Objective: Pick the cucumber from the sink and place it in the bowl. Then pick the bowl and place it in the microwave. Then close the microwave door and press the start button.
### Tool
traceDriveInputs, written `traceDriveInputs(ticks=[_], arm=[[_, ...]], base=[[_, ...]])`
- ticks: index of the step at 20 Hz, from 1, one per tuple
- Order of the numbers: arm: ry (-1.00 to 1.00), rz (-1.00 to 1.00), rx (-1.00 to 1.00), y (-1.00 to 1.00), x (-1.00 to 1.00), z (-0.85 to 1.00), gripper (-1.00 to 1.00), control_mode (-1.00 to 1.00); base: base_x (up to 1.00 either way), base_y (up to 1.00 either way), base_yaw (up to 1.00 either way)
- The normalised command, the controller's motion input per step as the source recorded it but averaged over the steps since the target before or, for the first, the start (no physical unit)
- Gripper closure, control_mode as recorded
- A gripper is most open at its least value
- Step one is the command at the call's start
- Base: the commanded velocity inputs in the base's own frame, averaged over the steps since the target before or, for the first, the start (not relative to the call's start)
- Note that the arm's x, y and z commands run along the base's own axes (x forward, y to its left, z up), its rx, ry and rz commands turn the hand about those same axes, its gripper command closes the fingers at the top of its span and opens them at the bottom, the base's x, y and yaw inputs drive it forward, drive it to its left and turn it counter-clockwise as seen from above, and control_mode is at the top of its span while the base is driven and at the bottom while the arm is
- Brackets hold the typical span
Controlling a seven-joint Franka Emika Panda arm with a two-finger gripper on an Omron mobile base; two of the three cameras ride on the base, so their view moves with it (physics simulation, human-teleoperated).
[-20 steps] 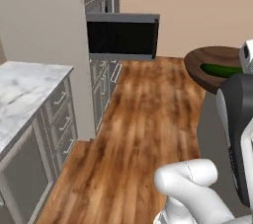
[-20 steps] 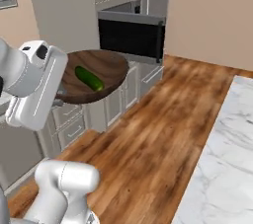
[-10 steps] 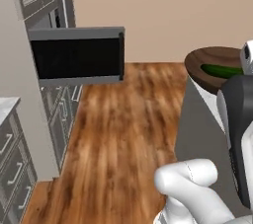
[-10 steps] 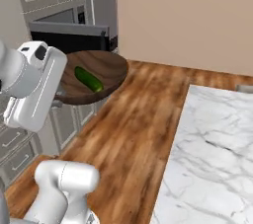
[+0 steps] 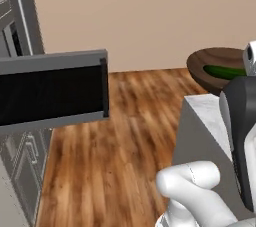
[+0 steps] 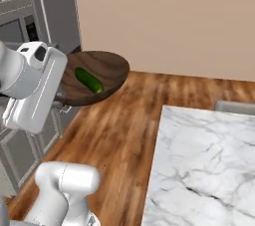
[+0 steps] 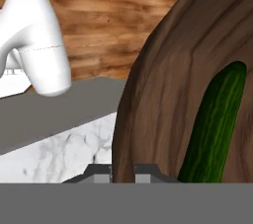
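Much of the bowl [image 5: 216,66] is cut off in the left base view, where its right side is hidden behind the arm; in the right base view its left rim is covered by the white hand. The microwave door [image 5: 52,91] is seen swung open at the left, its left end cut by the frame edge, and the microwave cavity behind it cannot be made out. The claw [image 7: 123,172] is barely seen: in the hand view only the tops of its two dark fingertips [image 7: 98,171] rise at the bottom, set close together on either side of the bowl's rim. It is nearly closed and the bowl is gripped by that rim. The bowl is held in the air above the wooden floor [image 6: 124,135], near the left edge of the marble tabletop [image 6: 199,165]. The cucumber [image 6: 89,80] lies inside the bowl, resting on its wooden bottom, its lower end cut off in the hand view.
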Motion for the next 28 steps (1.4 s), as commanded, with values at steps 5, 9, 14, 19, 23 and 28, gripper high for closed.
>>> traceDriveInputs(ticks=[5, 9, 14, 19, 23, 28], arm=[[0.0, 0.0, 0.0, 0.0, 0.0, 0.0, 1.0, 1.0], [0.0, 0.0, 0.0, 0.0, 0.0, 0.0, 1.0, 1.0], [0.0, 0.0, 0.0, 0.0, 0.0, 0.0, 1.0, 1.0], [0.0, 0.0, 0.0, 0.0, 0.0, 0.0, 1.0, 1.0], [0.0, 0.0, 0.0, 0.0, 0.0, 0.0, 1.0, 1.0], [0.0, 0.0, 0.0, 0.0, 0.0, 0.0, 1.0, 1.0]], base=[[0.95, -0.35, -0.16], [0.98, -0.33, -0.14], [1.0, -0.2, -0.12], [1.0, -0.11, -0.05], [0.83, -0.08, 0.02], [0.44, 0.0, 0.24]])
